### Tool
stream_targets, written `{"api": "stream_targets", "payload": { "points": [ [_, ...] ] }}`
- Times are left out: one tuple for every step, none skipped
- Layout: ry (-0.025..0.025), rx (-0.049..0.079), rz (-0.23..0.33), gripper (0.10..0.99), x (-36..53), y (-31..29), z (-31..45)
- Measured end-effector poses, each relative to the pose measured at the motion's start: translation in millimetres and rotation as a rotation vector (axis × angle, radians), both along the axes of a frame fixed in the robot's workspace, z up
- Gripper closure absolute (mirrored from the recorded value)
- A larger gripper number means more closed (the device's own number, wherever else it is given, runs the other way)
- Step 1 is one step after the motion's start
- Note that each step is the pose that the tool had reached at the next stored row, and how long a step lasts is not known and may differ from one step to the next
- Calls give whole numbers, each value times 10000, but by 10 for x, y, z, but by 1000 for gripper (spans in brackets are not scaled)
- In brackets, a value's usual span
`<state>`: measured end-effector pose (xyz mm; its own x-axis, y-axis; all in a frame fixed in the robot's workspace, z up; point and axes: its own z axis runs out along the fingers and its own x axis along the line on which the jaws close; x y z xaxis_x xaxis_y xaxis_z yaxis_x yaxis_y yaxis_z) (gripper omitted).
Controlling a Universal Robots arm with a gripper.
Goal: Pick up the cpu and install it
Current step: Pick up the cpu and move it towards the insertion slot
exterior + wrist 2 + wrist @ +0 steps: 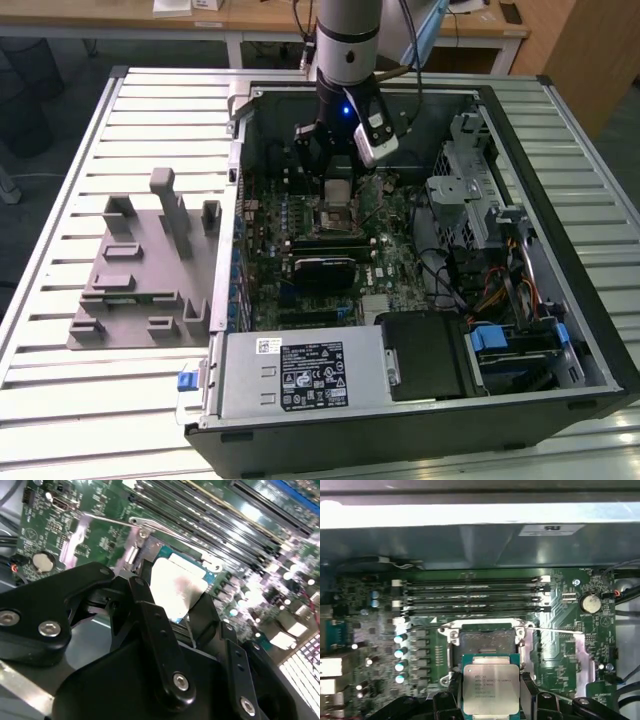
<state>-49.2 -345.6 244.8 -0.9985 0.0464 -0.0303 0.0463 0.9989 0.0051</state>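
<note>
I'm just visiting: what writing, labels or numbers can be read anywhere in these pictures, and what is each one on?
No text can be read for sure.
cpu top, first wrist view: several lines of fine print, too blurred.
black label on the silvery box, exterior view: too small.
white sticker on the case wall: a blurred mark.
motherboard markings: too small.

Arm: mine (347, 40) reaches down, near upright, in the exterior view.
Wrist: black (345, 105), with a blue light lit.
Pincer: mine (491, 682) points downward.
Fingers: two (454, 695) clamp the cpu (491, 690) from opposite sides.
</note>
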Motion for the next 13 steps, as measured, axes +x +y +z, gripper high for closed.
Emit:
{"api": "stream_targets", "payload": {
  "points": [
    [0, 0, 19, 545, 18, 2, -13],
    [1, -1, 40, 545, 35, 4, -26],
    [0, -1, 62, 545, 52, 6, -41],
    [0, -1, 84, 545, 65, 8, -55],
    [0, -1, 116, 545, 73, 9, -69],
    [0, -2, 153, 545, 79, 10, -82],
    [0, -3, 184, 545, 82, 11, -93],
    [0, -5, 197, 545, 82, 11, -102],
    [0, -10, 198, 545, 82, 12, -108],
    [0, -12, 201, 545, 82, 12, -116],
    [0, -12, 204, 545, 82, 12, -125],
    [-1, -15, 205, 545, 82, 13, -133],
    [1, -18, 205, 545, 82, 12, -135]
  ]
}}
